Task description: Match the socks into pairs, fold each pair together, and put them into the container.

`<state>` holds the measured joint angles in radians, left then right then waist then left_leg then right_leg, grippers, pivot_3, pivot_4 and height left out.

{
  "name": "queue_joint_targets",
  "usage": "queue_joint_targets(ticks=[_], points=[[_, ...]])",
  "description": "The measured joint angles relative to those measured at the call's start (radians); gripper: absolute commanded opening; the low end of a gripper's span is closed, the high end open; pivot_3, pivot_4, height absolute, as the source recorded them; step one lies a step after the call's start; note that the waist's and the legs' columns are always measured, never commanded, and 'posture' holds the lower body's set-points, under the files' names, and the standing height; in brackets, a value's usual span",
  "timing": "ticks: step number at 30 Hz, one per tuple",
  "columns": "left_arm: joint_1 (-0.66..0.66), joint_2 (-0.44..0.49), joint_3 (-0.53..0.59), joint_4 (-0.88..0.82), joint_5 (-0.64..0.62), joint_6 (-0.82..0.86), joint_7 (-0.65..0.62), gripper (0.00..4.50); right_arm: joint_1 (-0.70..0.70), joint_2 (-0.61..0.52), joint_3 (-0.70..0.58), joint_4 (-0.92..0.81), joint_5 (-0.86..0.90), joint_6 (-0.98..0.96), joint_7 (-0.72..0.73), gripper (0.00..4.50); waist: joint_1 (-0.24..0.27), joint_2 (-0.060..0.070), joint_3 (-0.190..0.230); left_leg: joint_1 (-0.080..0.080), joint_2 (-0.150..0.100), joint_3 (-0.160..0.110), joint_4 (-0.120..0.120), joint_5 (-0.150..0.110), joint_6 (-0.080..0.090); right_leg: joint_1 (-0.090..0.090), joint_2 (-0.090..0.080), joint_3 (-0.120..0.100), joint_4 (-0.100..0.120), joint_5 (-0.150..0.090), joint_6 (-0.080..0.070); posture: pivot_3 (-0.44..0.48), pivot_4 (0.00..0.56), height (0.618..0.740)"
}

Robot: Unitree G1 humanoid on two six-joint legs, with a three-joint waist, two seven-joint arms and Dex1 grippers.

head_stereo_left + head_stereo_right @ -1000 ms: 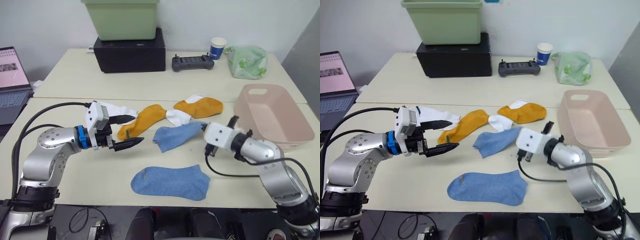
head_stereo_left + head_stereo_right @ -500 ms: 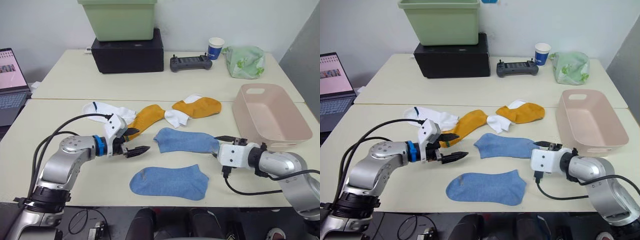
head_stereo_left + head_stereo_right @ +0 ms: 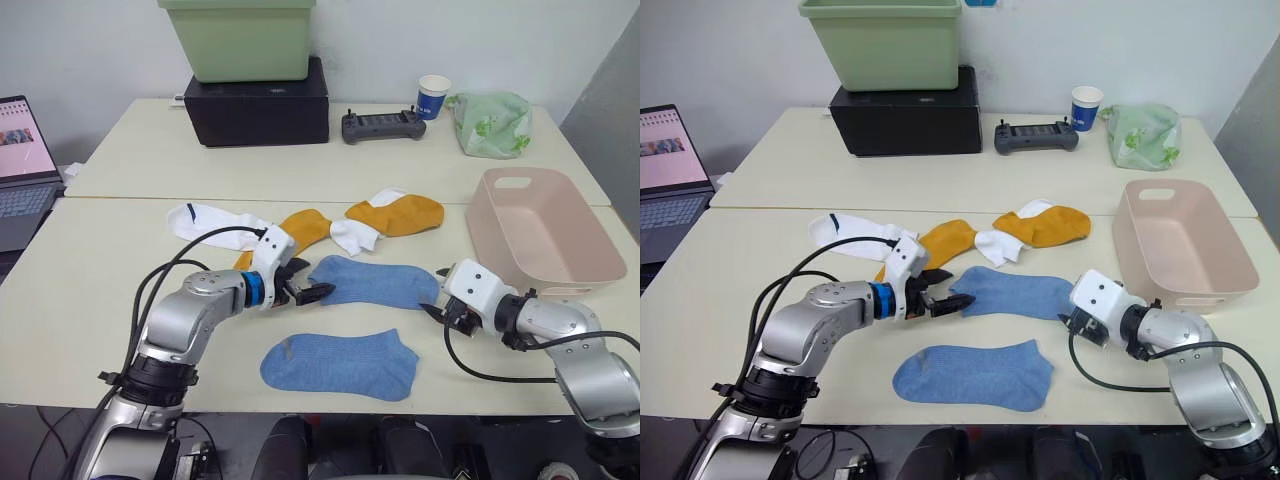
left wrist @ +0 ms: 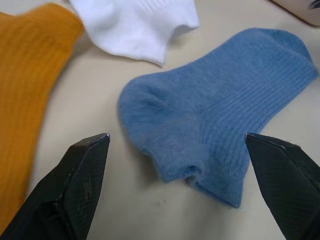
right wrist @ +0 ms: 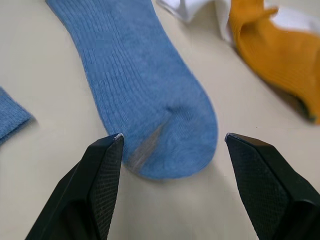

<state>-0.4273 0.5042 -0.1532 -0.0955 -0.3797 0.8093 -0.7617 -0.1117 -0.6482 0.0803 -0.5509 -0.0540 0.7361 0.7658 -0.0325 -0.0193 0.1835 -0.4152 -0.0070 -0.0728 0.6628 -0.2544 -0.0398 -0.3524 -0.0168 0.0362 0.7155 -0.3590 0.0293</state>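
Note:
One light blue sock (image 3: 375, 283) lies flat mid-table, and another (image 3: 340, 363) lies nearer the front edge. My left gripper (image 3: 315, 292) is open at the first sock's left end; in the left wrist view the black fingers (image 4: 75, 185) straddle its cuff (image 4: 210, 135). My right gripper (image 3: 435, 303) is open at the same sock's right end, its fingers (image 5: 100, 180) either side of the toe (image 5: 165, 125). Two mustard-orange socks (image 3: 300, 232) (image 3: 400, 213) and two white socks (image 3: 215, 220) (image 3: 358, 235) lie behind. The pale pink container (image 3: 590, 250) stands at the right.
At the back stand a green tub (image 3: 240, 40) on a black box (image 3: 258, 105), a controller (image 3: 380, 125), a paper cup (image 3: 433, 97) and a green-and-white cloth bundle (image 3: 492, 124). A laptop (image 3: 25, 160) sits at the far left.
My right gripper let go of the blue sock, which now lies flat, and sits open at its toe. My left arm moved right to the sock's other end.

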Motion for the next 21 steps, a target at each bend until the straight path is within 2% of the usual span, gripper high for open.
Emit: queue_joint_targets(ticks=[4, 7, 11, 14, 15, 21], points=[[-0.011, -0.013, -0.016, 0.043, 0.030, -0.037, -0.004, 2.25, -0.027, 0.047, -0.005, 0.080, 0.043, 0.037, -0.024, 3.51, 0.002, 0.000, 0.000, 0.000, 0.000, 0.000, 0.000, 0.000, 0.000, 0.001, 0.000, 0.000, 0.000, 0.000, 0.000, 0.000, 0.150, 0.720], [-0.015, -0.040, -0.024, 0.067, 0.051, -0.071, 0.004, 1.26, -0.035, 0.052, -0.009, 0.102, 0.080, 0.051, -0.022, 2.87, 0.004, 0.000, 0.000, 0.000, -0.001, 0.000, 0.000, 0.000, 0.000, 0.001, -0.001, -0.001, -0.001, 0.000, 0.000, 0.000, 0.150, 0.720], [-0.014, -0.050, -0.035, 0.074, 0.058, -0.084, 0.004, 0.02, -0.031, 0.046, -0.007, 0.101, 0.126, 0.071, -0.009, 1.47, 0.005, 0.000, 0.000, 0.000, -0.001, 0.000, 0.000, 0.000, 0.000, 0.001, -0.001, 0.000, -0.001, 0.000, 0.000, 0.000, 0.150, 0.720], [-0.010, -0.050, -0.038, 0.075, 0.067, -0.102, -0.005, 0.00, -0.029, 0.045, -0.004, 0.095, 0.155, 0.085, -0.009, 0.27, 0.004, 0.000, 0.000, 0.000, -0.001, 0.000, 0.000, 0.000, 0.000, 0.001, -0.001, 0.000, -0.001, 0.000, 0.000, 0.000, 0.150, 0.720], [-0.010, -0.050, -0.039, 0.077, 0.072, -0.113, -0.011, 0.00, -0.029, 0.045, -0.004, 0.093, 0.159, 0.090, -0.009, 0.05, 0.004, 0.000, 0.000, 0.000, -0.001, 0.000, 0.000, 0.000, 0.000, 0.001, -0.001, 0.000, -0.001, 0.000, 0.000, 0.000, 0.150, 0.720], [-0.012, -0.050, -0.040, 0.100, 0.089, -0.165, -0.031, 0.00, -0.030, 0.046, -0.014, 0.084, 0.214, 0.135, -0.026, 0.05, 0.004, 0.000, 0.000, 0.000, -0.001, 0.000, 0.000, 0.000, 0.000, 0.001, -0.001, -0.001, -0.001, 0.000, 0.000, 0.000, 0.150, 0.720]])
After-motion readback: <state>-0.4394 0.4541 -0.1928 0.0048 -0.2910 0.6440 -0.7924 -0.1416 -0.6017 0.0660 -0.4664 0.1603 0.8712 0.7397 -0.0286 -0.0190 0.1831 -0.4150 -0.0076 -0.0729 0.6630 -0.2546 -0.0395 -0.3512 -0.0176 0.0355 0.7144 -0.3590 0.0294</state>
